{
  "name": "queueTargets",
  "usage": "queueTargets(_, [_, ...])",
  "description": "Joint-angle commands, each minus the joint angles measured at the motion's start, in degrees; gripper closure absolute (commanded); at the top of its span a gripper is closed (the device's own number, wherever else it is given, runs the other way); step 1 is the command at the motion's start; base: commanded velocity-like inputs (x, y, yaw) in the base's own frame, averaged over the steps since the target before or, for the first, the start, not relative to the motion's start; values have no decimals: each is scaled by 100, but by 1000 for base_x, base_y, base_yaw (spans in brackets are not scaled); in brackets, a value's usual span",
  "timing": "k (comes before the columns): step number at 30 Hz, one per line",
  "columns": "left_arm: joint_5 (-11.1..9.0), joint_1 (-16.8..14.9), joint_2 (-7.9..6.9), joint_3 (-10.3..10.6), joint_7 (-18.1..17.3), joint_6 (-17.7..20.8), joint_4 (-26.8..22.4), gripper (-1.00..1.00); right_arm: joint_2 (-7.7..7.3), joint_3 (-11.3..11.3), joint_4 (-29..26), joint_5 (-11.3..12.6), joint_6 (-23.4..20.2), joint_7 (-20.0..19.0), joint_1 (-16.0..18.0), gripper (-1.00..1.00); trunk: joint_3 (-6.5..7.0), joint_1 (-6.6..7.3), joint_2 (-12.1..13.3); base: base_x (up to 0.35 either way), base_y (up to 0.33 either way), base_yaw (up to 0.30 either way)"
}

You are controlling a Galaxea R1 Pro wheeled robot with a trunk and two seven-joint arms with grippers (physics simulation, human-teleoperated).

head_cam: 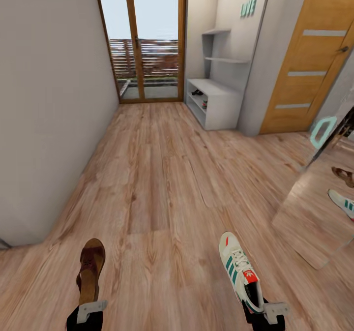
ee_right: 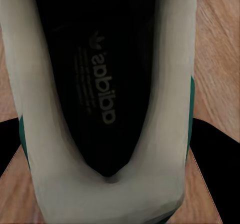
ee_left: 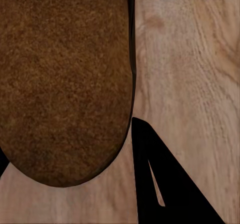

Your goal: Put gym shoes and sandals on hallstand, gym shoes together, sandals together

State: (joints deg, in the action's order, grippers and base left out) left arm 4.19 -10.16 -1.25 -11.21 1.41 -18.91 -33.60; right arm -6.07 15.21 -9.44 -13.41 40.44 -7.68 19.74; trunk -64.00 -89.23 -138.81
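My left gripper [head_cam: 91,307] is shut on the heel of a brown sandal [head_cam: 91,269], held above the corridor floor [head_cam: 162,173] at the lower left of the head view. In the left wrist view the sandal's tan insole [ee_left: 65,79] sits beside one black finger [ee_left: 170,184]. My right gripper [head_cam: 261,310] is shut on the heel of a white gym shoe [head_cam: 238,267] with green stripes. The right wrist view looks into that shoe's dark opening [ee_right: 107,94], with black fingers [ee_right: 220,169] on both sides. The pale grey hallstand [head_cam: 216,100] stands far ahead on the right.
A glass door [head_cam: 142,41] closes the corridor's far end. A plain wall [head_cam: 49,100] runs along the left, and a wooden door [head_cam: 309,60] is on the right. A mirror [head_cam: 319,208] at the right reflects a sandal and a sneaker. Small dark items [head_cam: 197,93] lie on the hallstand's low shelves.
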Motion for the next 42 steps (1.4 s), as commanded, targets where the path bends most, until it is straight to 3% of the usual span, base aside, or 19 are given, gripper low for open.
queueTargets(1, [63, -3, 2, -13, 17, -16, 2, 100, 1, 53, 3, -21, 16, -40, 4, 100, -4, -2, -2, 339, 0, 0])
queueTargets(16, [47, -3, 2, -13, 17, -16, 2, 100, 1, 53, 3, -21, 16, -40, 4, 100, -4, -2, -2, 339, 0, 3])
queueTargets(26, [22, -3, -4, -16, 17, -16, 2, 100, 9, 53, 3, -21, 16, -40, 2, 100, -4, -2, -2, 339, 0, 200])
queueTargets(42, [21, -3, -7, -14, 17, -16, 2, 100, 9, 53, 3, -21, 16, -40, 4, 100, -4, -2, -2, 339, 0, 12])
